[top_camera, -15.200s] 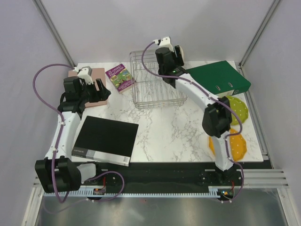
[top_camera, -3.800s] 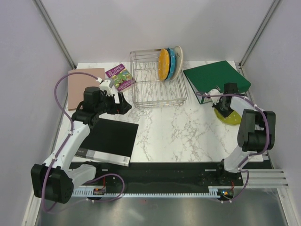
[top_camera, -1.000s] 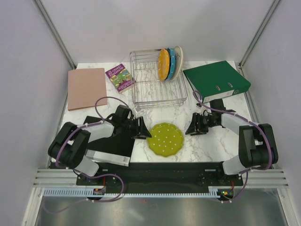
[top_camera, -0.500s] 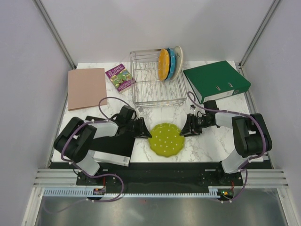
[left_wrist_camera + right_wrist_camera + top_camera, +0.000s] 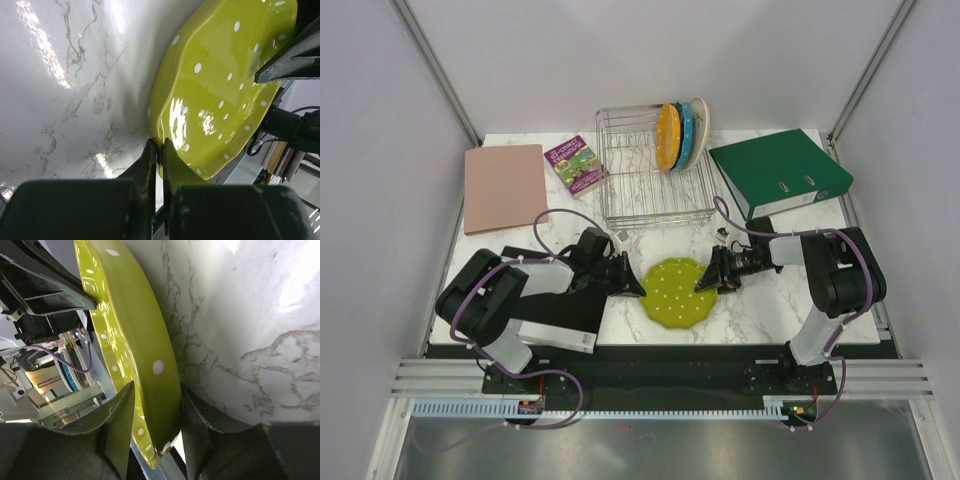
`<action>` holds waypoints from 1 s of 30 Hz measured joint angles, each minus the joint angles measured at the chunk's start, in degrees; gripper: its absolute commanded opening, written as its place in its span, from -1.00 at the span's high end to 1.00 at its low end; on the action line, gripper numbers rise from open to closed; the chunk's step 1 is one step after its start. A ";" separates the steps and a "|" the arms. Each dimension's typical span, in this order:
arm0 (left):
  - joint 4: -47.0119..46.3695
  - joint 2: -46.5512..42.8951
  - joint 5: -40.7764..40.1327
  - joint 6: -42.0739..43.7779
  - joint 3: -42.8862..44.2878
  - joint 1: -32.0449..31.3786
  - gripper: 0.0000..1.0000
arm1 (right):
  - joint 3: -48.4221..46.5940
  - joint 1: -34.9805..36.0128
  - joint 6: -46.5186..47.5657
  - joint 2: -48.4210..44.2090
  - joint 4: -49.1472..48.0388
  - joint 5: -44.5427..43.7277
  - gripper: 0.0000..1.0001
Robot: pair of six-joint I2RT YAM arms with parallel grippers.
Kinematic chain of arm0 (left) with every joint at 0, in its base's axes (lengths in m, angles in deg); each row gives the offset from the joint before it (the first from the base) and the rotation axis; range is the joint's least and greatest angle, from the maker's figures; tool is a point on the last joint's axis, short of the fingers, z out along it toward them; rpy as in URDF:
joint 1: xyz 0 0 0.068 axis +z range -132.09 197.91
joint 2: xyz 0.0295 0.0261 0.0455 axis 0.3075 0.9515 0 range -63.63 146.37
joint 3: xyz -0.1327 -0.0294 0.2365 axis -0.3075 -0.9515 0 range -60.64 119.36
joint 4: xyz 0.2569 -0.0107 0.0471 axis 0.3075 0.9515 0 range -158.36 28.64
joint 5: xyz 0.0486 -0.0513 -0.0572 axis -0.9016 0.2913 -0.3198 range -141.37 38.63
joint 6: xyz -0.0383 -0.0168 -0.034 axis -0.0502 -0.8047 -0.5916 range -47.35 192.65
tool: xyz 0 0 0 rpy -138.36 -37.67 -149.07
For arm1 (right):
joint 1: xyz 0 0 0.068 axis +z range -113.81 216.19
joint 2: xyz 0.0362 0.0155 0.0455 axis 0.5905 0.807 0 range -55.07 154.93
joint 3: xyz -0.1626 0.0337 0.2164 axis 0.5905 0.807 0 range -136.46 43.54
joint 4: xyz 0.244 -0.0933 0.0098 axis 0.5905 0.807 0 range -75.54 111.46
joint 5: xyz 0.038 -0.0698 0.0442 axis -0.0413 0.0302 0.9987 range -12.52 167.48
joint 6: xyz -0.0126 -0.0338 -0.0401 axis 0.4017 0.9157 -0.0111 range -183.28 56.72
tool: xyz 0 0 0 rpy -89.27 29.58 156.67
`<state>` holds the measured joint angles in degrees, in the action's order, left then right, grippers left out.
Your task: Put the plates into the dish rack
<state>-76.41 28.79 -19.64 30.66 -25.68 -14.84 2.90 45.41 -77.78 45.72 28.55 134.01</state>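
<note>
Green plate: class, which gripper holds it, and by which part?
The left gripper pinches the green plate by its rim. The right gripper straddles the opposite rim; it is still closing and does not clamp it yet.

No lettering can be read anywhere. The small book (image 5: pixel 574 165) left of the dish rack (image 5: pixel 650 195) carries cover print, the green binder (image 5: pixel 780 170) right of it a white spine label, and the black book (image 5: pixel 555 310) in front of it a pale strip, all too small to make out.
</note>
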 measured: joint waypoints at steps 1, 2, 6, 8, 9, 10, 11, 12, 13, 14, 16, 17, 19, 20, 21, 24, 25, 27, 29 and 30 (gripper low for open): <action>-0.02 0.00 0.00 0.00 0.00 0.00 0.95 | -0.02 0.20 -0.17 0.26 -0.07 0.17 0.18; -0.04 0.00 -0.04 -0.02 0.00 -0.02 0.95 | -0.02 0.39 -0.24 0.42 -0.09 0.11 0.44; 0.00 -0.02 -0.09 -0.15 0.00 0.17 0.59 | -0.02 0.59 0.81 0.42 -0.20 -0.22 1.00; 0.28 -0.02 -0.48 -0.20 0.00 0.24 -0.25 | 0.00 0.66 0.76 0.39 -0.59 0.09 1.00; 0.39 -0.02 -0.68 -0.07 0.00 0.22 -0.35 | 0.00 0.68 0.76 0.20 -0.74 0.17 1.00; 0.85 -0.15 0.31 -0.52 0.39 0.22 -0.47 | -0.02 0.74 0.72 -0.07 -0.63 0.17 1.00; 1.51 -0.68 0.15 -0.28 1.09 0.11 -0.50 | -0.17 0.81 1.07 -0.48 -0.20 0.02 1.00; 3.06 -1.62 -0.13 0.52 2.21 -0.02 -0.53 | -0.98 0.92 1.92 -1.05 1.70 -0.33 1.00; 4.79 -2.89 -0.72 2.01 3.06 0.00 -0.55 | -2.21 1.09 3.17 -1.90 4.04 -1.18 1.00; 6.60 -4.24 -1.16 3.41 3.80 0.15 -0.56 | -3.52 1.25 4.72 -3.04 6.51 -2.40 1.00; 12.07 -8.83 -2.12 7.13 5.60 0.90 -0.60 | -7.06 1.33 9.25 -5.60 12.70 -5.01 1.00; 14.69 -11.91 -2.69 9.14 6.38 1.36 -0.61 | -8.83 1.33 11.28 -6.84 15.50 -6.03 1.00; 19.50 -19.32 -3.61 13.33 8.24 2.19 -0.73 | -14.01 1.33 16.28 -9.29 22.93 -7.61 1.00; 21.42 -23.28 -4.52 15.50 9.25 2.51 -0.77 | -16.79 1.33 18.23 -10.14 26.27 -8.07 1.00; 22.93 -27.10 -5.38 17.55 10.36 2.71 -0.83 | -19.78 1.53 20.22 -10.91 29.44 -8.46 1.00; 25.00 -35.50 -10.12 23.08 13.38 2.93 -0.83 | -31.08 2.82 24.39 -11.63 38.03 -9.81 1.00; 25.29 -37.35 -12.11 25.03 14.38 3.32 -0.83 | -36.00 3.63 25.11 -11.56 40.11 -10.51 1.00; 25.38 -39.06 -15.67 28.15 15.93 5.27 -0.83 | -44.13 5.31 25.22 -11.45 41.57 -11.78 1.00; 25.40 -39.01 -19.43 30.10 16.87 8.15 -0.83 | -52.85 6.93 23.39 -10.25 41.59 -14.03 1.00; 25.42 -38.60 -20.65 30.60 17.05 9.38 -0.82 | -57.18 7.69 22.14 -9.20 40.85 -15.45 1.00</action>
<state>-50.99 -9.81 -40.29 61.26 -8.63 -5.47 -54.28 53.10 -55.64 36.52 69.40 118.56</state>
